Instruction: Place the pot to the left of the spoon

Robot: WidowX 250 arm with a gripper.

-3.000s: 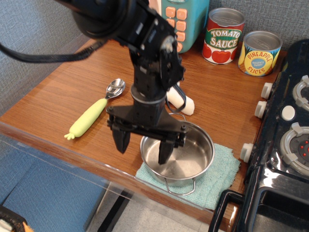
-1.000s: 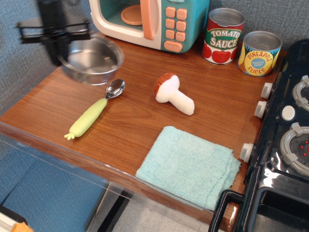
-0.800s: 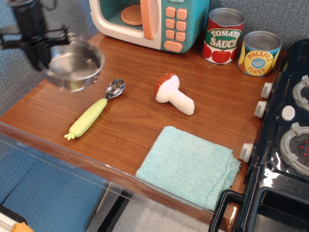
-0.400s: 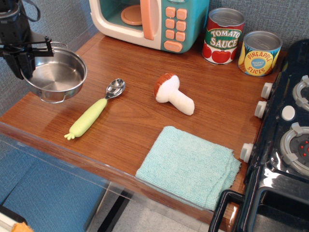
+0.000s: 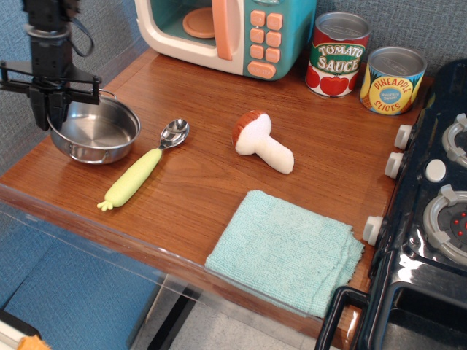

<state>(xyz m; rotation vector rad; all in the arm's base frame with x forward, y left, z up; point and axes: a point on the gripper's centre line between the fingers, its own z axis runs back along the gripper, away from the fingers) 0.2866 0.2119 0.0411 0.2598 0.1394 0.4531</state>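
The shiny steel pot (image 5: 98,133) rests on the wooden table (image 5: 197,189) at its far left, just left of the spoon (image 5: 142,173). The spoon lies slantwise, silver bowl up right, yellow-green handle down left. My gripper (image 5: 47,115) hangs at a slight tilt over the pot's left rim. Its two fingers stand close together, one on either side of the rim, shut on it. A small gap separates the pot from the spoon's bowl.
A toy mushroom (image 5: 261,144) lies mid-table. A teal cloth (image 5: 284,251) lies at the front right. A toy microwave (image 5: 226,29) and two cans (image 5: 337,55) (image 5: 392,80) stand at the back. A black stove (image 5: 430,219) bounds the right side. The table's left edge is right beside the pot.
The gripper carried the pot from the cloth to the far left. It then lowered it, from hanging in the air to resting on the table beside the spoon.
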